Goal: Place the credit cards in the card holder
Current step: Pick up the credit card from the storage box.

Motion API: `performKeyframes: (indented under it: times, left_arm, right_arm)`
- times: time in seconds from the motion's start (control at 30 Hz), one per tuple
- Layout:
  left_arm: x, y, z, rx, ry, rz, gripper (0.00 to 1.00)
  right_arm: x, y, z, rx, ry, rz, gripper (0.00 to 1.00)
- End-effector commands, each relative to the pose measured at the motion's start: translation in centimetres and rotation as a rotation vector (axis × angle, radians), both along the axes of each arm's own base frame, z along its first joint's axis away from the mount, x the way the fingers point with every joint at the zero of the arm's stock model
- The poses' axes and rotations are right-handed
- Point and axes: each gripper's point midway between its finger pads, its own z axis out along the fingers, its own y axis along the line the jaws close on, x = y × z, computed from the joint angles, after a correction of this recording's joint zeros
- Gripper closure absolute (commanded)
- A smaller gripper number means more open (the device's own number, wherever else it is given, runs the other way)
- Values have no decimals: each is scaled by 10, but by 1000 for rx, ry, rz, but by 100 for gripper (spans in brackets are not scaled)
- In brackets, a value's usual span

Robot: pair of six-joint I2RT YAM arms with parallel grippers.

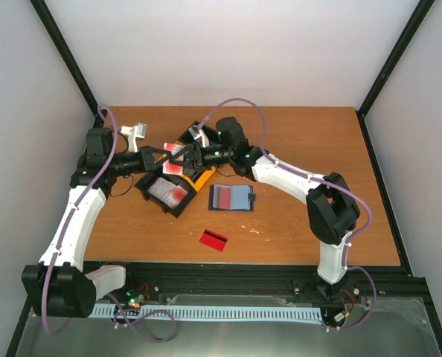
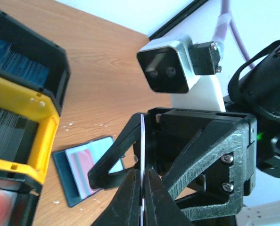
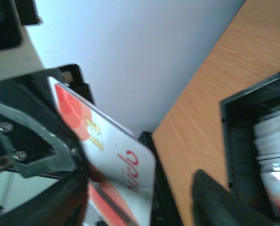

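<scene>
Card holder [image 1: 232, 198] lies open on wooden table [image 1: 310, 145], white walls [image 1: 243, 52] around.

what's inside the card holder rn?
The card holder lies open. One reddish card shows in one half; the other half shows only light blue lining. Anything beneath that card is covered, so more cards cannot be ruled out.

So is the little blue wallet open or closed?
Open. The card holder lies spread flat on the table, its lighter blue inside pockets facing up.
</scene>
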Motion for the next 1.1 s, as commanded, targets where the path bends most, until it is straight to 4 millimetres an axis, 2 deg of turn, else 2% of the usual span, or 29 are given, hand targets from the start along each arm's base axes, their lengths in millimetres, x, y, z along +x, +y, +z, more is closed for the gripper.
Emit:
performKeyframes:
  times: [0.0,0.13,0.23,0.27,0.4,0.47,0.53,0.67,0.8,1.07]
  left_arm:
    - [-20,-14,43,-150,-71,-140,99]
    - [-25,-12,53,-185,-80,-164,99]
    - [-28,-9,58,-198,-89,-166,99]
    - [-29,-8,60,-203,-92,-170,96]
    - [-31,-7,63,-214,-91,-176,75]
    - [-31,-6,61,-216,-87,-177,70]
    - [-32,-6,58,-218,-80,-176,70]
    - [-33,-5,60,-227,-82,-184,78]
    - [-32,-4,52,-228,-55,-182,89]
    - [-31,-4,45,-239,-54,-193,96]
  right_arm:
    - [-9,2,37,147,-28,18,54]
    - [-18,-10,55,233,-31,17,81]
    - [-20,-21,65,289,-41,10,93]
    - [-21,-24,69,304,-48,9,96]
    - [-26,-32,83,333,-91,36,97]
    - [-28,-34,87,340,-108,44,97]
    - [-30,-36,90,352,-114,52,97]
    - [-36,-41,97,396,-129,77,97]
    - [-43,-44,107,432,-153,110,97]
    - [-51,-48,111,453,-156,139,97]
